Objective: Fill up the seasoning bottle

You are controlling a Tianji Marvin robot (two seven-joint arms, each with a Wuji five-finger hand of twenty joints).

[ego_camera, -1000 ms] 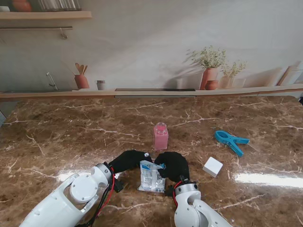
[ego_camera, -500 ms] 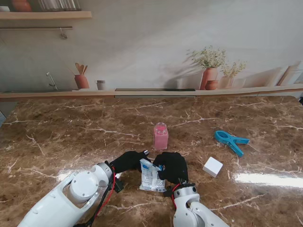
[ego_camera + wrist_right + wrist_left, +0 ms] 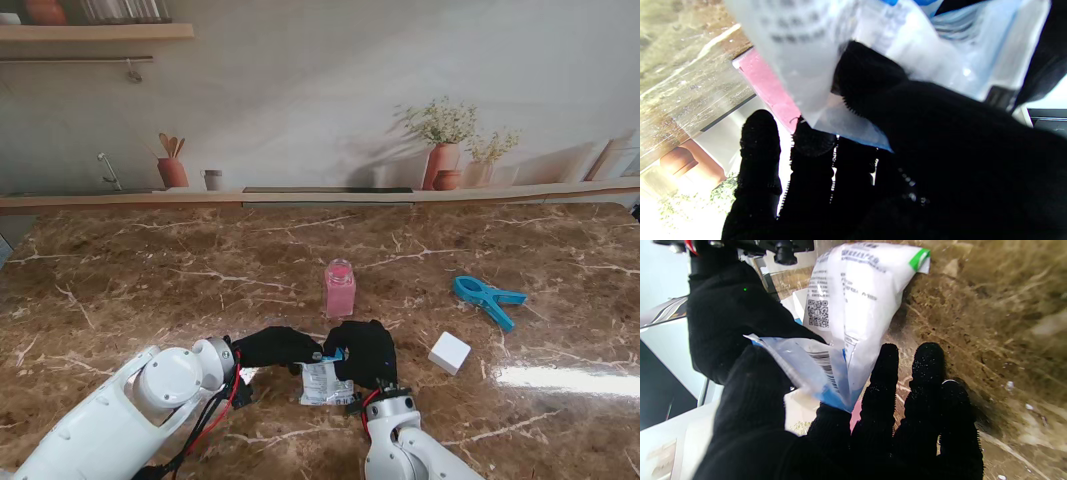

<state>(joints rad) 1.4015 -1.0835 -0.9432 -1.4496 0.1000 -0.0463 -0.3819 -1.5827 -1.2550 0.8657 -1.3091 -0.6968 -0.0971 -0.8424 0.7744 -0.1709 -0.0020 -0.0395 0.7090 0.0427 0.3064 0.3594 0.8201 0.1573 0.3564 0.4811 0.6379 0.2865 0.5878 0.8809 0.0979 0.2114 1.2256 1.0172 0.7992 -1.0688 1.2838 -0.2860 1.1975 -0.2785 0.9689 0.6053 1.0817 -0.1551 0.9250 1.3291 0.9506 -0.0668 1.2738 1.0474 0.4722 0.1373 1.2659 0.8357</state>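
Observation:
A pink seasoning bottle (image 3: 339,287) stands upright mid-table, a little farther from me than my hands; part of it shows in the right wrist view (image 3: 768,87). A white and blue seasoning pouch (image 3: 324,378) hangs between both black-gloved hands. My left hand (image 3: 275,347) pinches the pouch's blue top edge (image 3: 826,373) from the left. My right hand (image 3: 364,350) grips the same top edge (image 3: 873,100) from the right, thumb pressed on the film. The pouch's lower part (image 3: 860,290) hangs toward the table. Whether its top is torn open I cannot tell.
A blue clamp (image 3: 487,298) lies to the right on the brown marble table (image 3: 150,290). A white cube (image 3: 449,352) sits beside my right hand. A ledge at the back carries plant pots (image 3: 443,160) and a utensil cup (image 3: 172,170).
The left hand has moved rightward and closed in on the pouch's top. The pouch now hangs shorter and more bunched between the hands. The right hand has barely moved.

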